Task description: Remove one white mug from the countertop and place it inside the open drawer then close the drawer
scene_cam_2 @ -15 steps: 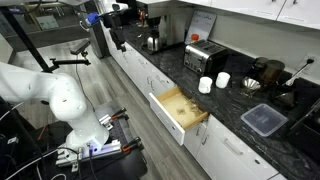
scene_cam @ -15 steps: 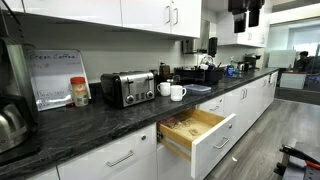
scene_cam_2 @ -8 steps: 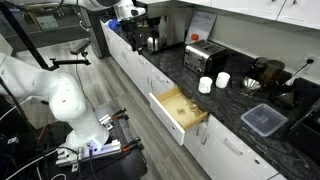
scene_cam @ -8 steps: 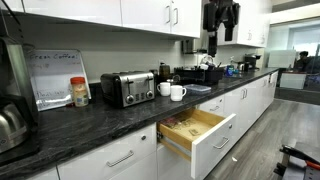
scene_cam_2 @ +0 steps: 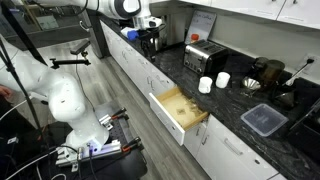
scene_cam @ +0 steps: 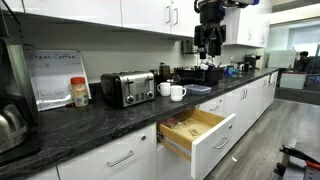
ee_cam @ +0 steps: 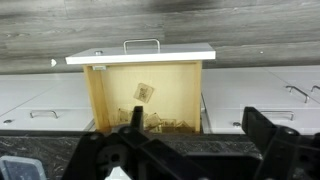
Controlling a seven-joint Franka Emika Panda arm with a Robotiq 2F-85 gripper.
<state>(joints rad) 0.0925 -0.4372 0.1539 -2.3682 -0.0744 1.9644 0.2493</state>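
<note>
Two white mugs [scene_cam: 165,88] [scene_cam: 178,93] stand side by side on the dark countertop [scene_cam: 100,118] next to the toaster; both also show in an exterior view [scene_cam_2: 205,85] [scene_cam_2: 223,80]. The white drawer [scene_cam: 197,131] is pulled open below them, showing its light wood interior [scene_cam_2: 176,104]. My gripper [scene_cam: 208,40] hangs high above the counter, away from the mugs, and also shows in an exterior view [scene_cam_2: 151,36]. In the wrist view the gripper [ee_cam: 195,135] is open and empty, looking down on the open drawer [ee_cam: 148,92] with its bar handle.
A toaster [scene_cam: 127,88], a jar [scene_cam: 79,91] and a kettle [scene_cam: 10,122] stand on the counter. A black dish rack and appliances [scene_cam: 200,73] sit further along. A clear lidded container [scene_cam_2: 264,119] lies on the counter. Upper cabinets [scene_cam: 140,12] hang overhead.
The arm has swung along the counter toward the mugs, and the gripper has come lower. Mugs and drawer have not moved.
</note>
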